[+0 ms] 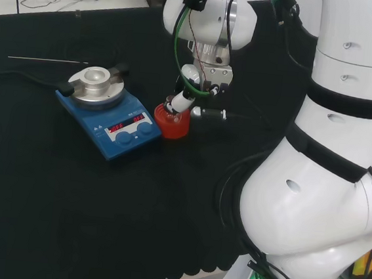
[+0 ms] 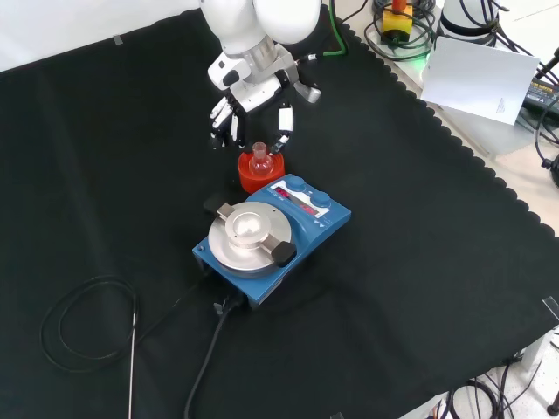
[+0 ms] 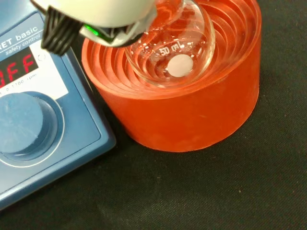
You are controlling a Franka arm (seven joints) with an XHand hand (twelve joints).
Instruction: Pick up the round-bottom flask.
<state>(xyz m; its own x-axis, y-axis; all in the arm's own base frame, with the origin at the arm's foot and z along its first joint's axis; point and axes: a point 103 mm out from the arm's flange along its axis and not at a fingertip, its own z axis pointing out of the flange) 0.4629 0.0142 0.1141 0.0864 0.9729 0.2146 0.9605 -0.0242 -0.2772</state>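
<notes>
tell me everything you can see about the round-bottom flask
The round-bottom flask is small, clear glass, with a rounded bulb, white markings and a short neck pointing up. It looks empty. It sits upright in the red ribbed ring stand, beside the blue hotplate. In the front view the hand hangs just behind it, fingers pointing down around the neck; contact is unclear.

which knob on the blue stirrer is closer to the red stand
On the blue stirrer, the knob nearest the red stand; the other knob lies farther along.
</notes>
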